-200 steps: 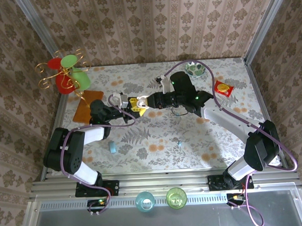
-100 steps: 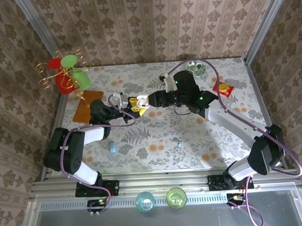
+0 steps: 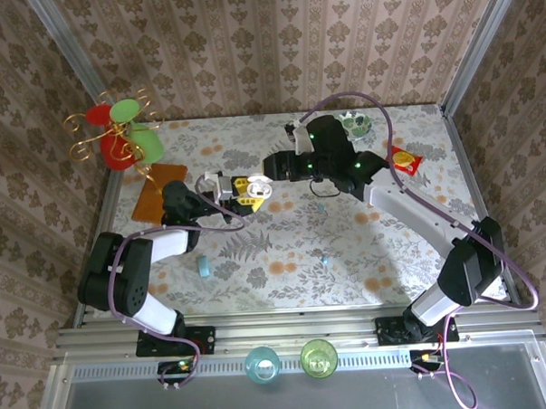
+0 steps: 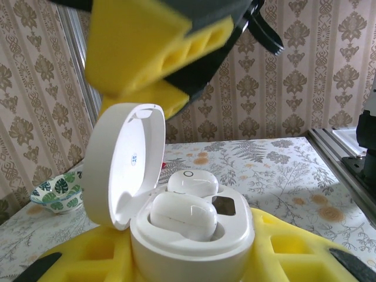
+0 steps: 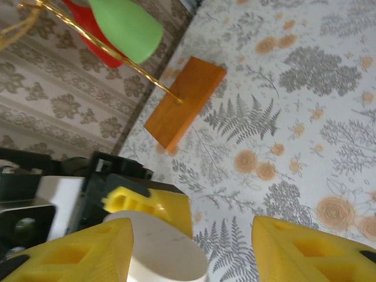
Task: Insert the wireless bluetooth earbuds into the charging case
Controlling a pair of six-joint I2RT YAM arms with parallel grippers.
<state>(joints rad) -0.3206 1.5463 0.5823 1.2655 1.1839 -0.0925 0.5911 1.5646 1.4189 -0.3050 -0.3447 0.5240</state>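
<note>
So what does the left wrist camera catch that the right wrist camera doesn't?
Left wrist: the inside of the open charging case, two white earbuds seated in it, plus a leaf-patterned bowl. Right wrist: an orange board and a gold wire stand with green and red ornaments, seen past the open right gripper. Shared: the white case, held between the left gripper's yellow pads, and the flowered table.

No legible text, brand or number was found. A small bluish mark [image 4: 134, 157] inside the open lid [image 4: 120, 176] of the charging case [image 4: 194, 249] was too small to read. The red packet [image 3: 402, 160] at two o'clock bore an unreadable yellow emblem.
</note>
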